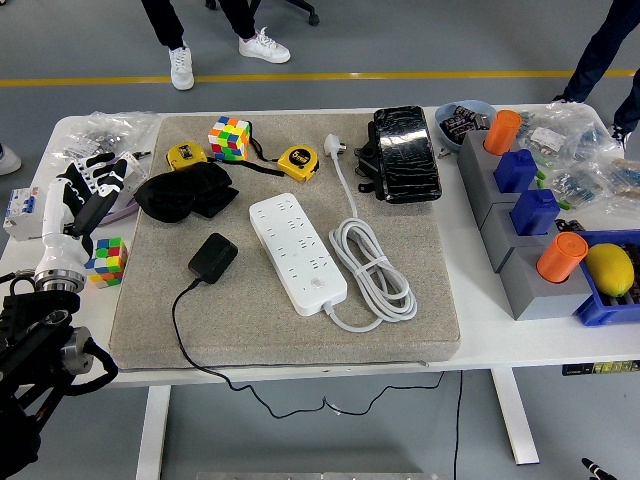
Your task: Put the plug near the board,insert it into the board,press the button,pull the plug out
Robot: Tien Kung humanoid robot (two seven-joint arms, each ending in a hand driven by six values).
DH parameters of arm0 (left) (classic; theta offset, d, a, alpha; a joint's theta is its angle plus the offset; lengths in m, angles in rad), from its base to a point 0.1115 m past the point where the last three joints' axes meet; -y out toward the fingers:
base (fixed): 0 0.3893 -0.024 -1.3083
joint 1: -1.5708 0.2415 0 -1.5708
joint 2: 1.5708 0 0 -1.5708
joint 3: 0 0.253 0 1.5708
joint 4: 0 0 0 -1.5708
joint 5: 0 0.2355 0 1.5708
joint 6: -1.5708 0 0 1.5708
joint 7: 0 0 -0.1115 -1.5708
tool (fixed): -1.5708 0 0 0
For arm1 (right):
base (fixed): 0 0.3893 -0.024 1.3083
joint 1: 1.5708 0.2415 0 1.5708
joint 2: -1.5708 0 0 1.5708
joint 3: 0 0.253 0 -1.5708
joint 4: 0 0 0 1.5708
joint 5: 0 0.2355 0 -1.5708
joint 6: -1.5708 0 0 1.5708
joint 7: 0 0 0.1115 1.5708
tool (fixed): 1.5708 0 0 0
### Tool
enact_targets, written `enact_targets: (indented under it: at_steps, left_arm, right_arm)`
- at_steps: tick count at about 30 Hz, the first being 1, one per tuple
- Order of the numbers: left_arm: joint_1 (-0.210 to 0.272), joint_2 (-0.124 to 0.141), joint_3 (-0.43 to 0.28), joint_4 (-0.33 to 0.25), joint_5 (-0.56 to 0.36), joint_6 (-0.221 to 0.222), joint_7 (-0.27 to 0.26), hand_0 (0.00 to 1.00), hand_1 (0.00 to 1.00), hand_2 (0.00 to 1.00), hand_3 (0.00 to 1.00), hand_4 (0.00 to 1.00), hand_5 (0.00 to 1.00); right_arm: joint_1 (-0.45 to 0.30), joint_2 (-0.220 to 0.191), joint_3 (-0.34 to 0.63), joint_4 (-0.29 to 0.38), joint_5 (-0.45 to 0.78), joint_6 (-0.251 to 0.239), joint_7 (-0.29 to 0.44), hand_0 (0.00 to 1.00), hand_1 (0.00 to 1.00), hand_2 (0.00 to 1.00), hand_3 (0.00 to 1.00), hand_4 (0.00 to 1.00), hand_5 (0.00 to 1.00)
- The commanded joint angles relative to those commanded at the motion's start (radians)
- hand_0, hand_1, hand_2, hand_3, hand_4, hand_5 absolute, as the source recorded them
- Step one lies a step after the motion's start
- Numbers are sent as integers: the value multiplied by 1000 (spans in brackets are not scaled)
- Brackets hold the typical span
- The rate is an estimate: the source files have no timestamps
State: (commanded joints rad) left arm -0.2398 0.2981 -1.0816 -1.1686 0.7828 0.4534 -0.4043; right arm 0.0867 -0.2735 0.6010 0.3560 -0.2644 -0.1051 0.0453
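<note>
Left hand up at the desk's left edge, black plug off to its right.

The left hand (85,190) hangs with its fingers (112,168) loosely spread and gripping nothing, well apart from the plug (212,257), which lies flat on the grey mat (400,330), right of the hand and nearer the front edge. Further right sits the white board (296,250), its long axis running away from the plug's side, diagonally. Only the left arm shows, so it is the nearer one.

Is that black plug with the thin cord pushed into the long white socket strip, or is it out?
Out. The black plug lies flat on the grey mat, left of the white socket strip, with bare mat between them.
</note>
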Motion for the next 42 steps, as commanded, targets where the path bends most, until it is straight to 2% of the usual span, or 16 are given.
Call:
enact_targets:
  at_steps: [8, 26, 42]
  left_arm:
    - [25, 5, -4, -11, 8, -5, 12, 580, 626, 599, 604, 818, 392]
    - [49, 16, 3, -37, 22, -11, 34, 579, 624, 603, 605, 817, 394]
    - [49, 19, 6, -51, 33, -15, 62, 579, 622, 607, 608, 816, 399]
  right_arm:
    - [-6, 4, 14, -2, -8, 0, -1, 570, 640, 606, 538, 919, 481]
    - [-17, 10, 23, -5, -14, 2, -6, 570, 642, 609, 541, 922, 483]
    - [-30, 22, 39, -11, -10, 3, -9, 570, 642, 610, 540, 922, 486]
